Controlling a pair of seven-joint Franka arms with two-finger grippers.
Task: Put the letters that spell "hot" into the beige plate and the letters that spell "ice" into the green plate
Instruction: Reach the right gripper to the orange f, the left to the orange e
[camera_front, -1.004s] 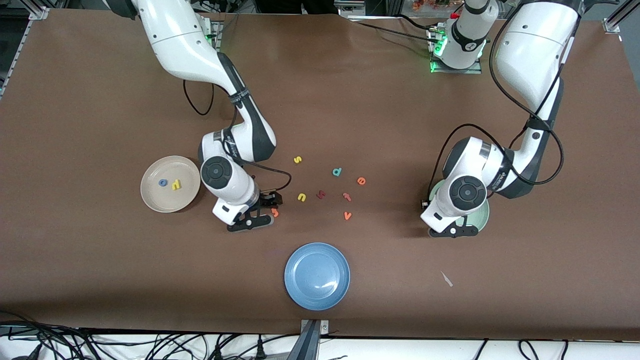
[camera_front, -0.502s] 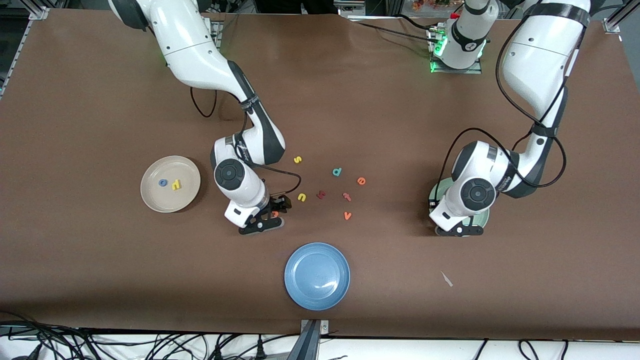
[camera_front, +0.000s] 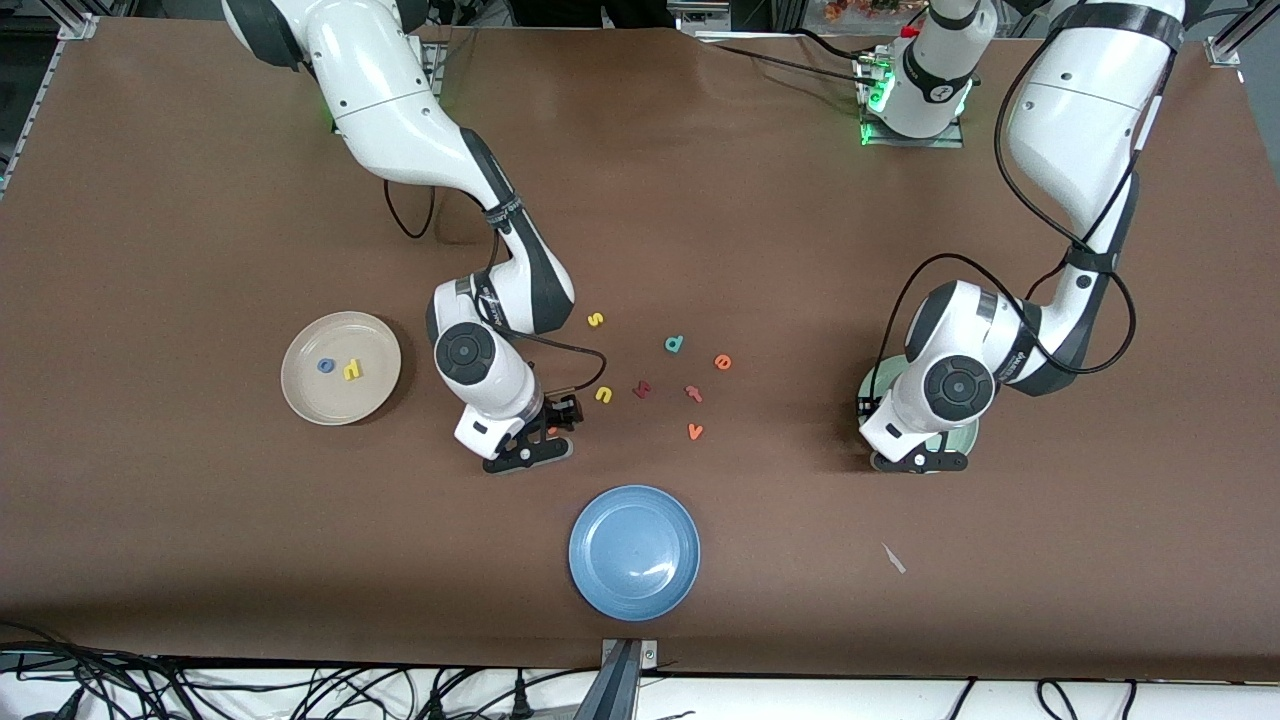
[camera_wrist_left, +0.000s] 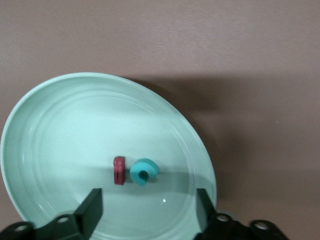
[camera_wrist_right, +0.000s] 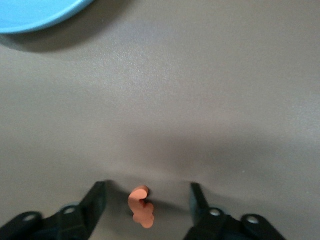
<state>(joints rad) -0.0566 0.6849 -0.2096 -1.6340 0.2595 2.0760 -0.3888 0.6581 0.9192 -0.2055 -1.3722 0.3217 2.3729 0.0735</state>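
Since a second ago the right arm has slid toward the middle of the table and brought the right gripper (camera_wrist_right: 147, 200) down around the orange t (camera_wrist_right: 140, 206), while the left arm has edged a little over its plate and the left gripper (camera_wrist_left: 148, 202) has let go.

Right gripper first: its fingers (camera_wrist_right: 95, 200) stand apart on either side of the orange t, which lies flat on the table between them, not yet pinched. That letter is small, thin foam, so I judge it light, soft and a bit springy; a gentle squeeze across its stem should do, since a hard one may buckle it or flick it out. Just ahead of this gripper lies the rim of the blue plate (camera_wrist_right: 35, 15).

Left gripper: spread wide and empty over the green plate (camera_wrist_left: 60, 110), with the dark red i (camera_wrist_left: 119, 170) and teal c (camera_wrist_left: 144, 171) lying side by side in the plate just ahead of its tips.

Farther off from the right gripper, the beige plate (camera_front: 341, 367) holds the blue o (camera_front: 326, 365) and yellow h (camera_front: 352, 370). The orange e (camera_front: 723, 361) waits on the table among spare letters
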